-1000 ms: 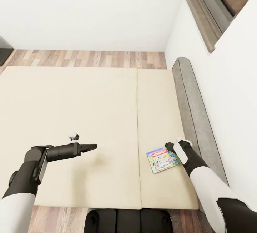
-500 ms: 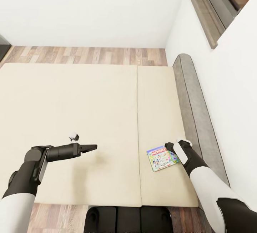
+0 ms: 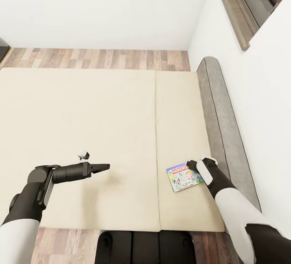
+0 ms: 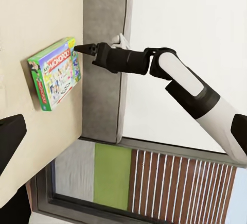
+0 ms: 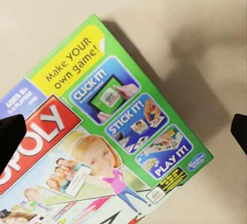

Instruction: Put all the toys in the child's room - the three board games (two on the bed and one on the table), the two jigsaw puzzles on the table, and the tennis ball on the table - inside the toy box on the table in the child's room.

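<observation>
**Right tool hovering at the board game on the bed**

The bed is taking up most of the room in front of the robot, its cream mattress lying split by a seam running near to far, with a grey padded edge running along its right side against the white wall. A strip of wood-plank floor is showing beyond the far end.

The board game, a green-edged box with red Monopoly lettering, is lying flat on the right section of the mattress, near the robot and near the grey edge.

The right tool is reaching in from the right, its tip sitting just at the far right corner of the box; its two dark fingers are spread apart with the box face between them, gripping nothing.

The left tool is hanging over the bare mattress, well apart from the game, pointing right, with nothing in it; I cannot tell how far it is parted.
</observation>
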